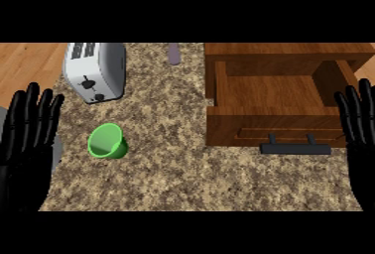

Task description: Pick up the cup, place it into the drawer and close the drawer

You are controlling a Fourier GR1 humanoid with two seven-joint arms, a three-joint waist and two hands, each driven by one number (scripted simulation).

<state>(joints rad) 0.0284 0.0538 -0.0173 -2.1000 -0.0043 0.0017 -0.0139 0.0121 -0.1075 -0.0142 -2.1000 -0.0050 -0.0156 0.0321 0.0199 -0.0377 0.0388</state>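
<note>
A small green plastic cup (107, 142) stands upright on the speckled granite counter (183, 178) at centre left, nothing inside it. At upper right, the wooden drawer (275, 94) stands pulled open, with only its bare floor showing. The left hand (26, 131) and right hand (360, 129) rest at the side edges, fingers straight, holding nothing.

Green cup (107, 142), brown wooden drawer (275, 99), silver toaster (96, 71), speckled granite counter (190, 173)

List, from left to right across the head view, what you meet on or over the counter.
Left hand → toaster and, nearer, cup → purple object at the far edge → open drawer with its black handle → right hand.
</note>
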